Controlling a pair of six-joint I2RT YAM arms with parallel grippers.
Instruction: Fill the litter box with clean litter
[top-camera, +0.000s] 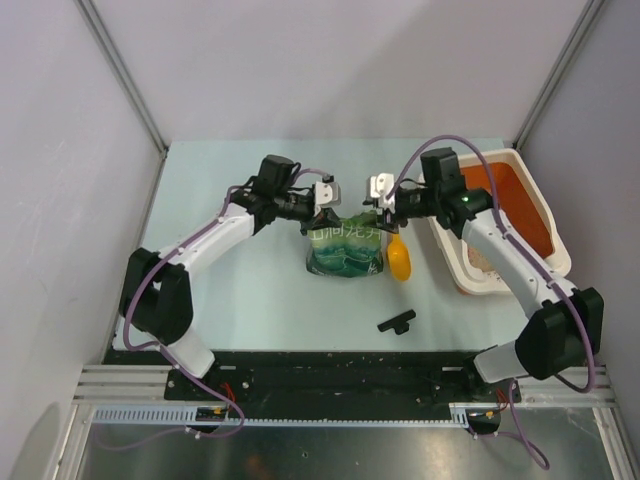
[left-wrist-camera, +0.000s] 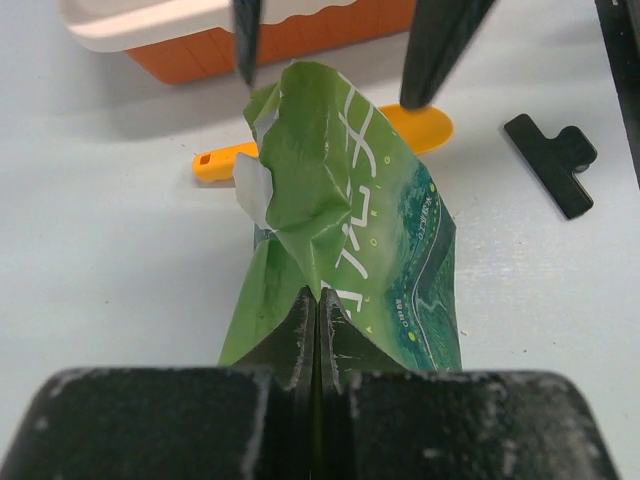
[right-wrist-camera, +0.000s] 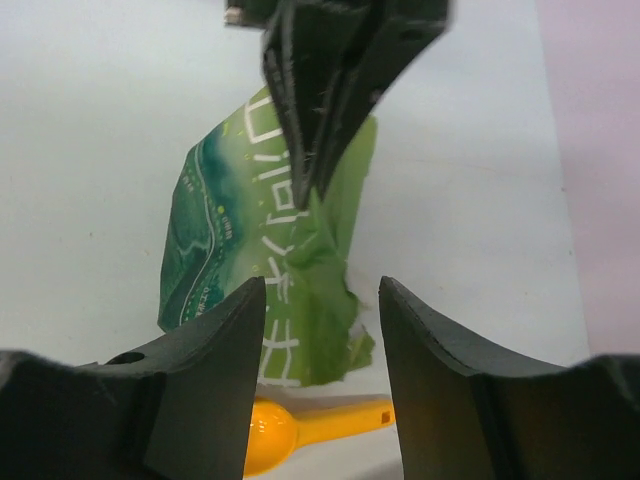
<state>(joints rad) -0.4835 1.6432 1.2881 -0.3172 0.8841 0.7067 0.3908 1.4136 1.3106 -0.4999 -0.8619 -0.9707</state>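
Observation:
The litter box (top-camera: 520, 165) is a white tray with an orange inside at the right; its rim also shows in the left wrist view (left-wrist-camera: 150, 25). A pale beige patch of litter (top-camera: 483, 262) lies in its near end. A green printed bag (top-camera: 345, 250) stands at mid-table. My left gripper (top-camera: 323, 220) is shut on the bag's top edge (left-wrist-camera: 330, 200), jaws pressed together (left-wrist-camera: 318, 305). My right gripper (top-camera: 388, 220) is open beside the bag's right top corner, its jaws (right-wrist-camera: 320, 300) apart around the crumpled bag edge (right-wrist-camera: 320, 270) without touching it.
An orange plastic scoop (top-camera: 399, 260) lies between the bag and the litter box, also seen in the wrist views (left-wrist-camera: 420, 125) (right-wrist-camera: 300, 425). A black clip (top-camera: 396, 321) lies near the front edge, right of the bag (left-wrist-camera: 552, 160). Grey walls enclose the table.

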